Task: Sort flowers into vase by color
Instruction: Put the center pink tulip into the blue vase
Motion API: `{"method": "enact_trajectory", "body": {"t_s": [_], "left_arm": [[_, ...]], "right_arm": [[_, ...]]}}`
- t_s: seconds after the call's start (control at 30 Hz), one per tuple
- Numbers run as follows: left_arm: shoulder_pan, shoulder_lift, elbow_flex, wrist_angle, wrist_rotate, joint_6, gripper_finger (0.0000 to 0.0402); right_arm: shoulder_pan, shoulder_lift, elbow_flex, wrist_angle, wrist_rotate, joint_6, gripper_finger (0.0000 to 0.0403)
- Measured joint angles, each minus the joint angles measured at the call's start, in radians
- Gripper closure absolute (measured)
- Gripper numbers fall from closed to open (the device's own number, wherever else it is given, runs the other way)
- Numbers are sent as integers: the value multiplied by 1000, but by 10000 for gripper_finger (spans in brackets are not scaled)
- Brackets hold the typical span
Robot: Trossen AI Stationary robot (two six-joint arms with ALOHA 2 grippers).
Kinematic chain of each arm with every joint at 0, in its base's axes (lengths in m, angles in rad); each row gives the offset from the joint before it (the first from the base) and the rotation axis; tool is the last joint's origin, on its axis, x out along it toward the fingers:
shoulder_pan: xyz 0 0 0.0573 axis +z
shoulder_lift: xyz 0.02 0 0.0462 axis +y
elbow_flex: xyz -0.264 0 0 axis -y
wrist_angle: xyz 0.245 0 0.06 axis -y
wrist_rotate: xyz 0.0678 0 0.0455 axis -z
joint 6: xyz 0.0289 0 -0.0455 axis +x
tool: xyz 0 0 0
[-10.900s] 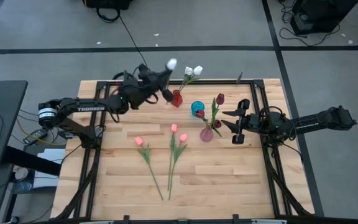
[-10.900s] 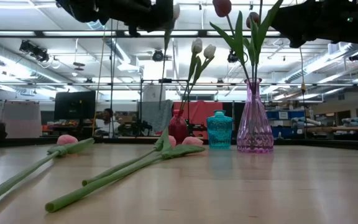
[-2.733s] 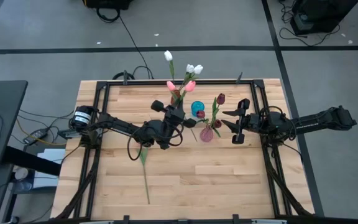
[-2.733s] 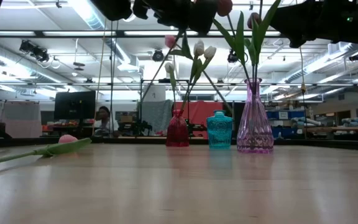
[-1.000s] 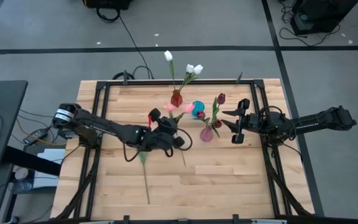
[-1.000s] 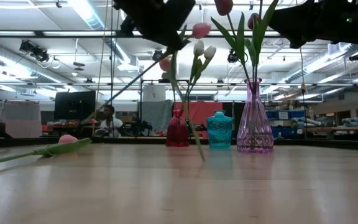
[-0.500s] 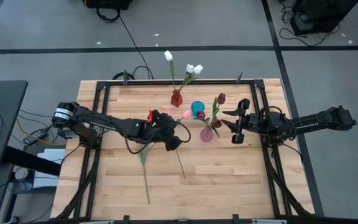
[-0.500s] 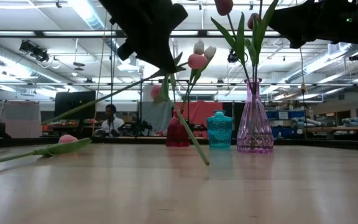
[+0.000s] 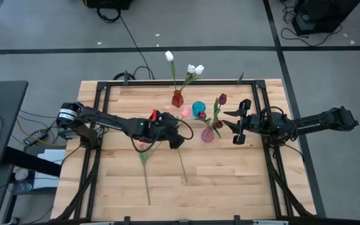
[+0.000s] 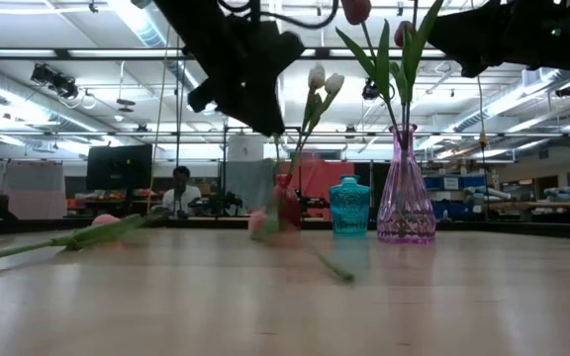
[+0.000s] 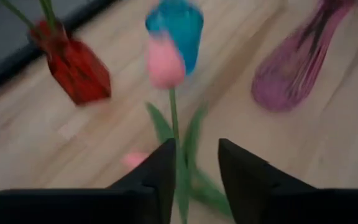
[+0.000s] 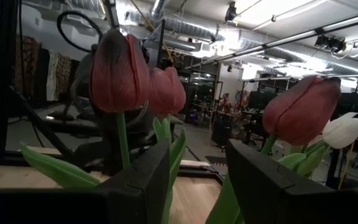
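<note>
My left gripper (image 9: 175,128) hovers open over the table's middle, in front of the red vase (image 9: 177,99) and the blue vase (image 9: 199,109). One pink tulip (image 11: 165,62) has its stem (image 11: 178,168) running between the open fingers; its head (image 9: 184,113) lies beside the blue vase and its stem end (image 10: 339,269) rests on the table. A second pink head (image 11: 135,160) shows low by the table. A third pink tulip (image 9: 141,145) lies flat on the table. My right gripper (image 9: 236,122) waits open beside the purple vase (image 9: 208,133), which holds maroon tulips (image 12: 120,68). My left gripper has the pink tulip's stem (image 11: 178,180) between its open fingers, close beside one finger (image 11: 157,180). I cannot tell whether that finger touches the stem. The tulip slants, with its stem end on the table.
The red vase holds white tulips (image 9: 194,70). The three vases stand close together at the table's far middle. A black frame rail (image 9: 99,125) runs along the table's sides. Bare wood (image 9: 230,181) lies toward the near edge.
My left gripper has sunk a long way toward the table. The two pink tulips have dropped from high at the gripper: their heads have fallen close to the table and the slanting stem's end has slid toward the near edge.
</note>
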Motion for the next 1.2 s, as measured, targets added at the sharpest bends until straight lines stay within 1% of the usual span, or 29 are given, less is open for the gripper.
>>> {"method": "enact_trajectory", "body": {"t_s": [0.1, 0.2, 0.3, 0.47, 0.67, 0.77, 0.87, 1.0, 1.13, 1.2], "left_arm": [[0, 16, 0, -15, 62, -23, 249], [0, 22, -1, -33, 128, -42, 235], [0, 31, 0, -42, 159, -77, 234], [14, 107, 0, 18, 200, -100, 234], [63, 188, 0, 22, 212, -102, 234], [95, 212, 0, 51, 211, -100, 234], [116, 225, 0, 125, 208, -64, 234], [130, 225, 2, 247, 236, 26, 234], [139, 230, 18, 258, 252, 82, 234], [142, 252, 47, 277, 274, 94, 234]], "right_arm": [[0, 3, 0, 0, 3, 0, 234], [0, 13, 0, 7, 3, 0, 234], [0, 27, 0, 30, 3, 0, 234], [0, 43, 0, 44, -1, 1, 234], [-8, 66, 3, 65, -1, 0, 234], [-13, 69, 3, 63, -2, 0, 234], [-16, 76, 3, 64, -1, 0, 234], [-24, 86, 3, 75, -5, 0, 234], [-34, 94, 3, 78, -9, 2, 234], [-38, 100, 3, 88, -10, 3, 234]]}}
